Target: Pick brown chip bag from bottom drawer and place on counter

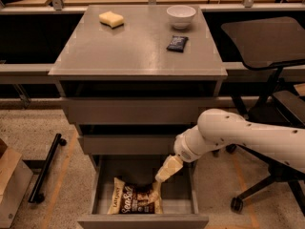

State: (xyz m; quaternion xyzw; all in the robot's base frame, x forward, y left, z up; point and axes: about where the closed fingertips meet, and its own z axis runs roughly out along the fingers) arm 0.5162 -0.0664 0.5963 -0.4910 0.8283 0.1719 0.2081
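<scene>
The brown chip bag [135, 198] lies flat in the open bottom drawer [183, 202], left of its middle, with white "Sea Salt" lettering on top. My gripper [167, 171] hangs from the white arm, which reaches in from the right. It points down into the drawer, just above and right of the bag's upper right corner. The counter [136, 46] is the grey top of the cabinet above.
On the counter are a yellow sponge [111, 18], a white bowl [181, 16] and a small dark packet [177, 43]. A black office chair [267, 46] stands at the right. A black bar [45, 168] and a cardboard box [12, 185] lie on the floor at the left.
</scene>
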